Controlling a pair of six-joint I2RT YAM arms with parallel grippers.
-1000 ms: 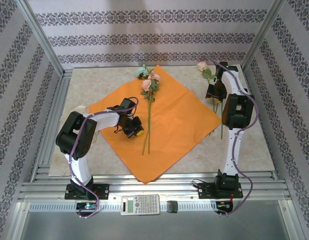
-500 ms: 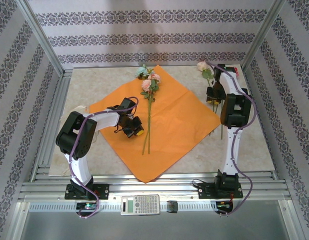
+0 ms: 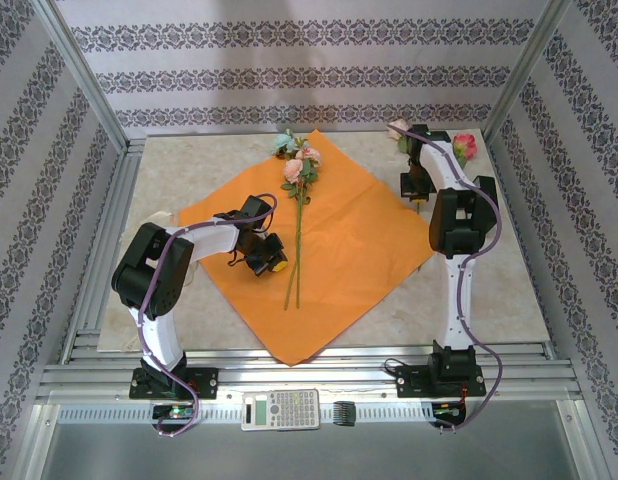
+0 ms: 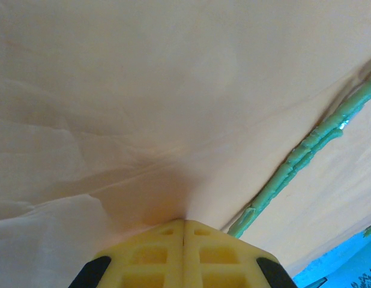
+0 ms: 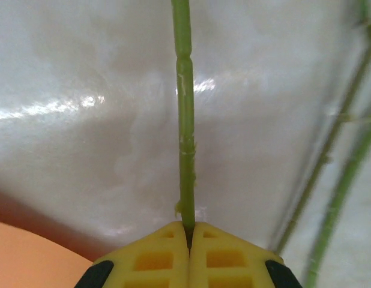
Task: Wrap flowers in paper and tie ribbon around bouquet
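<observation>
The orange paper (image 3: pixel 339 250) lies spread like a diamond on the table. Three flowers (image 3: pixel 298 230) lie on it, blooms (image 3: pixel 301 165) at the far corner. My left gripper (image 3: pixel 272 263) is shut, its tips (image 4: pixel 183 223) pressed on the paper (image 4: pixel 143 90) beside a green stem (image 4: pixel 305 153). My right gripper (image 3: pixel 417 195) is shut on another flower's stem (image 5: pixel 185 120) past the paper's right corner, its pale bloom (image 3: pixel 397 129) at the back. A red bloom (image 3: pixel 465 147) lies further right. The beige ribbon (image 3: pixel 159 216) peeks out by the left arm. A wrapped bouquet is out of view.
Two more thin stems (image 5: pixel 335 180) run over the pale marbled tabletop (image 3: pixel 489 290) right of the held one. A calculator (image 3: pixel 280 408) sits on the near rail. Metal frame posts (image 3: pixel 89 85) and patterned walls close in the sides and back.
The right gripper has closed on the stem and swung left and back with it. The red bloom behind the arm now shows. The left arm has not moved.
</observation>
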